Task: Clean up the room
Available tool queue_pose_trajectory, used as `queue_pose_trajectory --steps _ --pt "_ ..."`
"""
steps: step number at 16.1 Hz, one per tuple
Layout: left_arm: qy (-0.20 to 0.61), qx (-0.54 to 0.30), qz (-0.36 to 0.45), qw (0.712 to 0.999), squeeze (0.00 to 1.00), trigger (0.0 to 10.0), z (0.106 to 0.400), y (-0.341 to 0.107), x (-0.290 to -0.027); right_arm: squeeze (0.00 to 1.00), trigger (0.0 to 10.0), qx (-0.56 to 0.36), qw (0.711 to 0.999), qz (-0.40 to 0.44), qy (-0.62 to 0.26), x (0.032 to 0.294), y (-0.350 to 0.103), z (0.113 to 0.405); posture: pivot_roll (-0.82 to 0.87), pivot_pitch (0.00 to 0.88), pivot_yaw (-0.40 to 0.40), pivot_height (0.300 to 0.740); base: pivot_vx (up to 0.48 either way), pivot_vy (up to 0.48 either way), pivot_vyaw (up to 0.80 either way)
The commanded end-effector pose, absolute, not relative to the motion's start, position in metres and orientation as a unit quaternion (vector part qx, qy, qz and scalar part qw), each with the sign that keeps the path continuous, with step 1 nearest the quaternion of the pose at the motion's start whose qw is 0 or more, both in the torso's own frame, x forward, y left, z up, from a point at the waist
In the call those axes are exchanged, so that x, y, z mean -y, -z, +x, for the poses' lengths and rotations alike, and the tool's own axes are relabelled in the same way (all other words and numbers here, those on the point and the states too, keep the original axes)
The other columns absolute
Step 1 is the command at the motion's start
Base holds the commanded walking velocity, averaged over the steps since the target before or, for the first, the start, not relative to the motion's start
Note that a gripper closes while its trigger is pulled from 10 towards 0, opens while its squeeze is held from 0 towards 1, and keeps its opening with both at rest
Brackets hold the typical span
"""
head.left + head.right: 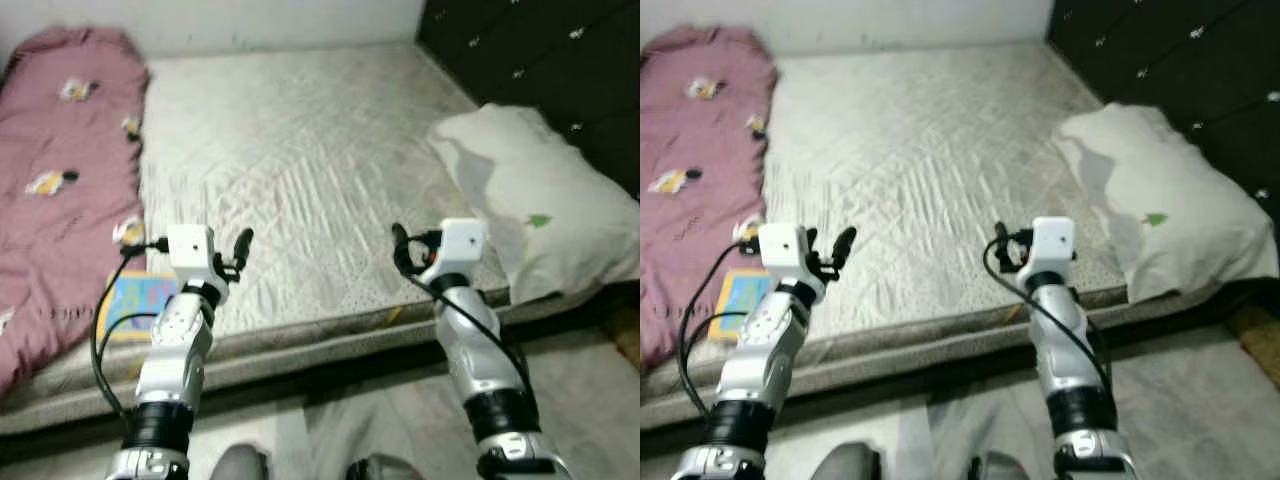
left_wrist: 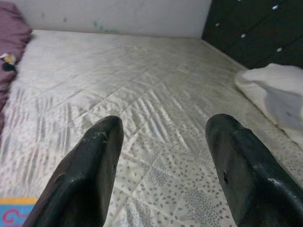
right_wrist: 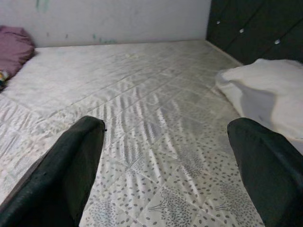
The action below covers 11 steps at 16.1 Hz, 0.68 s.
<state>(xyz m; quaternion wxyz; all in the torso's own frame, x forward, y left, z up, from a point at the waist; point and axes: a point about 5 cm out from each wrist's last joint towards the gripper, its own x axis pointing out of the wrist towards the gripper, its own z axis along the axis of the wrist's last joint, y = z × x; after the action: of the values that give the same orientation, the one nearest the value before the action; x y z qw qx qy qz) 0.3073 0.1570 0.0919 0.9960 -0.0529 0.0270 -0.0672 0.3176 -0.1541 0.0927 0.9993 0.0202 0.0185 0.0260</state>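
A bare quilted mattress (image 1: 290, 150) lies before me. A rumpled pink blanket (image 1: 60, 180) with small cartoon prints covers its left side. A white pillow (image 1: 540, 200) rests at the right edge, against a dark tufted headboard (image 1: 540, 60). A blue and yellow picture book (image 1: 135, 300) sits at the near left edge, beside the blanket. My left gripper (image 1: 232, 246) hovers open over the near edge, just right of the book, with nothing between its fingers (image 2: 94, 161). My right gripper (image 1: 405, 240) is open too, empty, over the near edge left of the pillow.
The mattress sits low, with its near side edge (image 1: 330, 335) running across in front of me. Grey floor (image 1: 580, 380) lies between me and the bed. A pale wall (image 3: 118, 19) closes the far side.
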Motion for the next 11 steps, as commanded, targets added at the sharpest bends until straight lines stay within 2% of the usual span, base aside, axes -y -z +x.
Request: queue_pose_trajectory --steps 1,6,11 --pt "0.055 -0.029 -0.043 0.997 0.0 10.0 0.307 -0.0922 -0.1657 0.0 10.0 -0.01 0.999 0.025 -0.036 0.1456 -0.0983 0.32 0.03 0.05 -0.028 0.74 0.292 0.382 0.0" --pt "0.071 -0.013 -0.045 0.996 0.0 10.0 0.3056 -0.0944 -0.1629 0.0 10.0 -0.011 0.999 0.021 -0.042 0.1445 -0.0973 0.3192 0.03 0.042 -0.029 0.74 0.0 0.0 0.0" --pt "0.076 -0.009 -0.047 0.996 0.0 10.0 0.305 -0.0945 -0.1628 0.0 10.0 -0.011 0.999 0.018 -0.044 0.144 -0.0974 0.3194 0.03 0.041 -0.03 0.74 0.316 0.0 0.0"
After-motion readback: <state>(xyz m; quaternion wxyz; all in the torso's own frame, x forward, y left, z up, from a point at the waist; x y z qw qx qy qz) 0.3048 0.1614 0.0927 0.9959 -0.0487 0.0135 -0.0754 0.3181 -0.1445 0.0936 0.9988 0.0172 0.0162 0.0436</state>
